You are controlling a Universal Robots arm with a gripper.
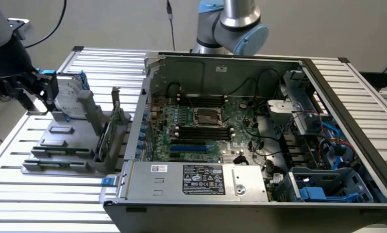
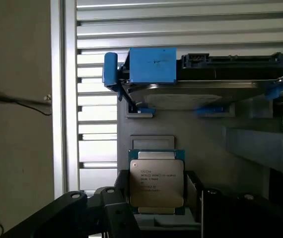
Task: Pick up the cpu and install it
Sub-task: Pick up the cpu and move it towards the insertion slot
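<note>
One wrist view sets the cpu (image 2: 156,182) inside the pincer (image 2: 158,191), gripped or not I cannot tell; exterior view adds a computer case (image 1: 232,68) well aside.

You see small printed lines on the metal top of the cpu (image 2: 156,182) and a black-and-white label (image 1: 204,179) on the power supply (image 1: 151,183), but no word can be read.
</note>
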